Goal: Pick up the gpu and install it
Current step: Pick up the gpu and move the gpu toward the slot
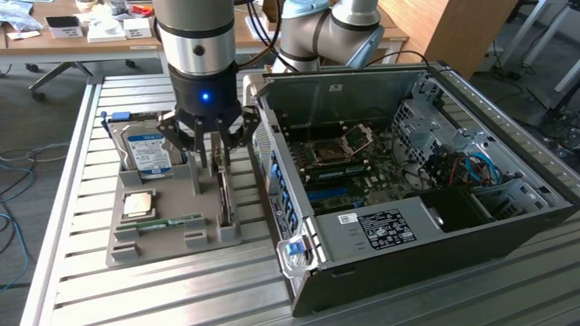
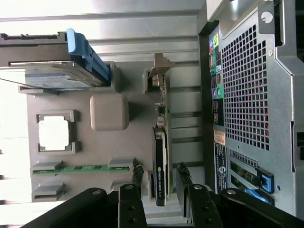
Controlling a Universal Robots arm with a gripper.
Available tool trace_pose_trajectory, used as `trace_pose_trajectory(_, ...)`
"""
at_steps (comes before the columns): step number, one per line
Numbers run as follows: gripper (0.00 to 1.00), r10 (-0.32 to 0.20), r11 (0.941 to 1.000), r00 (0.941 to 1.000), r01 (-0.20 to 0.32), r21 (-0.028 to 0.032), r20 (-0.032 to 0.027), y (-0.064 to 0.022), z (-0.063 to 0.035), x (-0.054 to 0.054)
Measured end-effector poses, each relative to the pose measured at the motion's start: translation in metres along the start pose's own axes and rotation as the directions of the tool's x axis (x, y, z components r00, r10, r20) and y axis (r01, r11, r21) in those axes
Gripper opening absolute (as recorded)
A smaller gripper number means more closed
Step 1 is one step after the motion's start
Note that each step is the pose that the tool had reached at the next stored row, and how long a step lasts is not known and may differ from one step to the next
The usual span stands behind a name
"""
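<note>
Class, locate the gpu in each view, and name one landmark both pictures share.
Exterior view: the gpu stands on edge in the grey holder, under the gripper.
Wrist view: the gpu stands between the gripper's open fingers, beside the computer case.
Shared landmark: the green RAM stick lying in the holder.

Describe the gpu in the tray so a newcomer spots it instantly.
Beside the open black computer case sits a grey parts tray. The gpu stands on edge nearest the case: a thin dark board, silvery end bracket, unlike the green RAM stick or blue-labelled hard drive.
</note>
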State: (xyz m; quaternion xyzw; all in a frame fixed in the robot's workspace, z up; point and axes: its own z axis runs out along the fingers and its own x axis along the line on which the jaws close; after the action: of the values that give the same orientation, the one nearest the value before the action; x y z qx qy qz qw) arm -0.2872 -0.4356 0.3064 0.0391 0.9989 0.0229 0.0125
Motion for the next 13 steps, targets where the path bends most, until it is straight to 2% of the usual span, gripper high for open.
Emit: trace_pose_trajectory(13,0.42,0.0,1.0,1.0,0.0,0.0,0.0,0.0002,0.0018,-0.0016)
